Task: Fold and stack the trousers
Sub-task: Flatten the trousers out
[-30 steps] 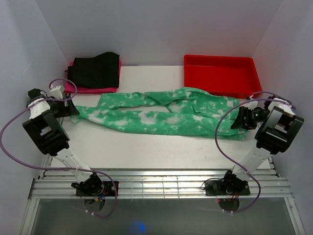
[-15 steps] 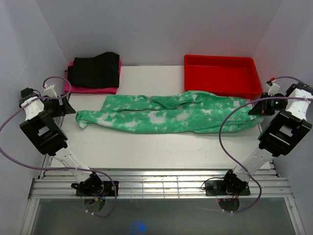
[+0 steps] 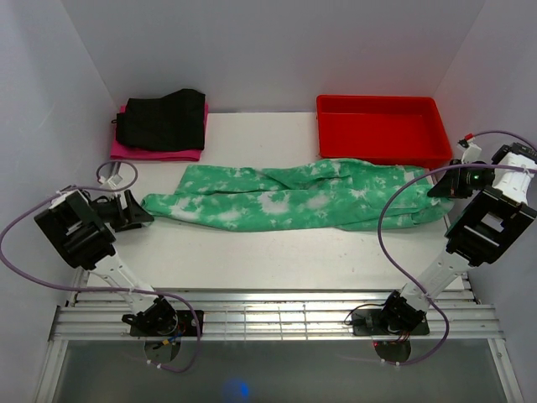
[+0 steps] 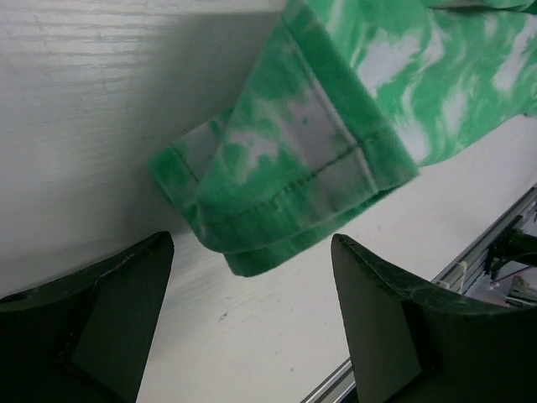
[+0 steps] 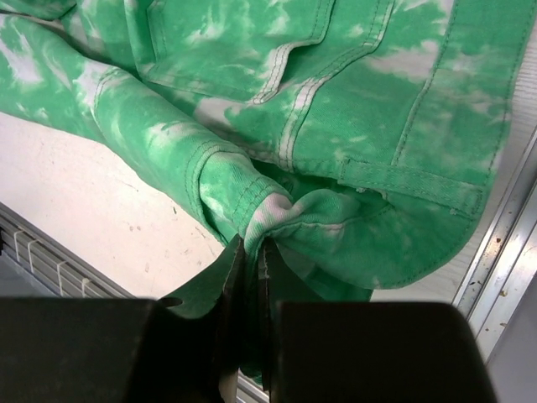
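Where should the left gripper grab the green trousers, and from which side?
The leg hem at the trousers' left end. It lies flat with its stitched edge facing the open left gripper, so slide in low from the left, probably pinching both layers.

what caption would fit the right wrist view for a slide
Right gripper shut on a bunched fold of the green tie-dye trousers, lying on the white table.

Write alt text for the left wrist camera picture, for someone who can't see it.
The open left tool sits just short of the hemmed leg cuff of the green and white tie-dye trousers, its two dark fingers spread to either side of the cuff and not gripping it. The trousers lie on a white table.
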